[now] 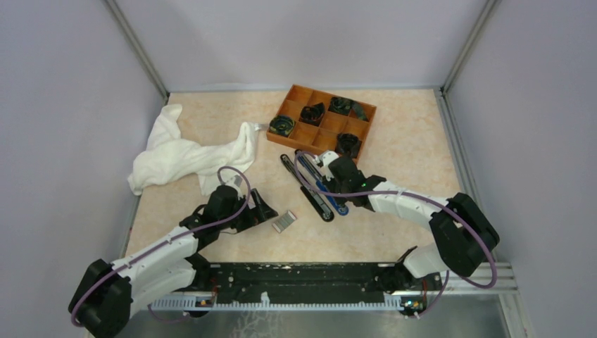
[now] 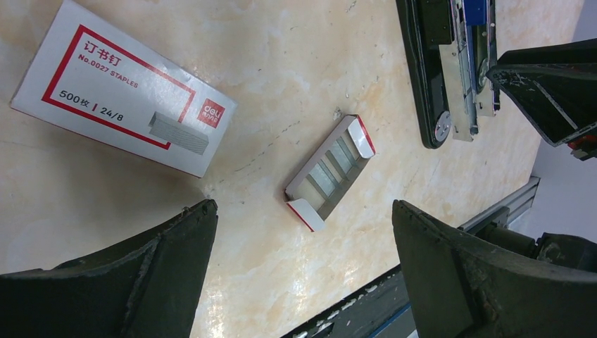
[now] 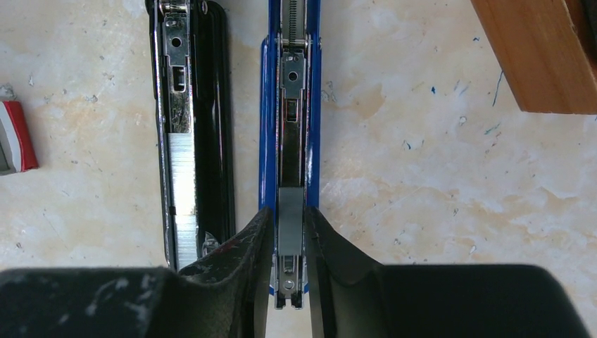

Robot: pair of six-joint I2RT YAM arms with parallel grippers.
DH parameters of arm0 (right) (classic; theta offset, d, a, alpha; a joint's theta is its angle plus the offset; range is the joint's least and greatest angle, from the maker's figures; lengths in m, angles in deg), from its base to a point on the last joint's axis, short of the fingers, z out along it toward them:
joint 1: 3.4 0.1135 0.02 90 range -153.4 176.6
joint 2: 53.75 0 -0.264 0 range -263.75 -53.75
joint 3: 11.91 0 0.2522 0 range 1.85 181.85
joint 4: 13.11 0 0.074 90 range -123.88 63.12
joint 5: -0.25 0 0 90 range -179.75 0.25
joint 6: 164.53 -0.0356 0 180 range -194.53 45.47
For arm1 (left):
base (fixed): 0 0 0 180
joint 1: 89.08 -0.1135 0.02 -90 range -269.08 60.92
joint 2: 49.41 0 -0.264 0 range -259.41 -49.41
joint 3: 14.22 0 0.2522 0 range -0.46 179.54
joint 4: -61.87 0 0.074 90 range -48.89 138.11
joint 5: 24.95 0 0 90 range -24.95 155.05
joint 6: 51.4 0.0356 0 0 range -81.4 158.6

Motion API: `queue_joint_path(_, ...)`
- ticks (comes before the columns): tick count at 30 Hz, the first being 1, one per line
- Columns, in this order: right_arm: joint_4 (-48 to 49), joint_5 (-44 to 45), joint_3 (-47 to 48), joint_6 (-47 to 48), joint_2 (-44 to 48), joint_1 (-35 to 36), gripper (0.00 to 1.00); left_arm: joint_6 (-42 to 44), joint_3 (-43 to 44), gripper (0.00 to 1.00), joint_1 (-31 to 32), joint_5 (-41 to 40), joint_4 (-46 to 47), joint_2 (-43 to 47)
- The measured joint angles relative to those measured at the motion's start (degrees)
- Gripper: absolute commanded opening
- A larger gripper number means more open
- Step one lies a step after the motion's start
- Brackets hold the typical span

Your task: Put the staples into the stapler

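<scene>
The black stapler (image 3: 211, 105) (image 1: 304, 184) lies opened flat, with a silver strip showing in its magazine (image 3: 181, 183). Right beside it lies a blue stapler (image 3: 267, 105) (image 1: 332, 191), also opened. My right gripper (image 3: 288, 215) (image 1: 334, 184) straddles the blue stapler's channel. A grey staple strip (image 3: 290, 218) lies there between the fingers with a thin gap on each side. My left gripper (image 2: 303, 204) (image 1: 262, 210) hangs wide open just short of the inner tray of staples (image 2: 331, 169) (image 1: 284, 221). The white red-labelled carton sleeve (image 2: 120, 98) lies to its left.
A crumpled white towel (image 1: 183, 155) lies at the back left. An orange compartment tray (image 1: 299, 134) holding black parts stands behind the staplers. The arms' black base rail (image 1: 303, 282) runs along the near edge, and grey walls close in three sides.
</scene>
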Motion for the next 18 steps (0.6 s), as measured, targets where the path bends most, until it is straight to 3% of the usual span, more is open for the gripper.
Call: queue_joint_path(18,-2.03,2.10,0.37,-2.95,3.43,0.13,0.39,0.00,0.00,0.99,0.00,0.63,0.31,-0.61)
